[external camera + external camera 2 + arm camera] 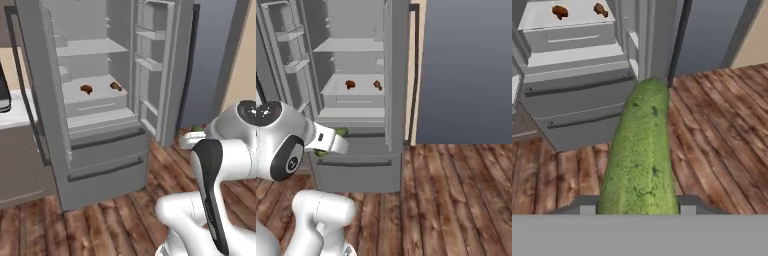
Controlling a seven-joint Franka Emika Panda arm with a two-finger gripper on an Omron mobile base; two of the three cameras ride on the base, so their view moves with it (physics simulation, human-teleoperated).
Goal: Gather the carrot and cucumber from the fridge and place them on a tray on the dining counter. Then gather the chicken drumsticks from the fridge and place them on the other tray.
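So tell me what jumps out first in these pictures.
A long green cucumber runs up the hand view, clamped low between the jaws. Behind it the fridge stands open, with two brown drumsticks on a shelf above its drawers.

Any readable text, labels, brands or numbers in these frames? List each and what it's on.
None readable.
Fridge: plain grey, no brand or label.
Cucumber in the pincer: no sticker.
Arm joint: a small round mark, too blurred to read.
Arm joint cap: a small mark, also too blurred.
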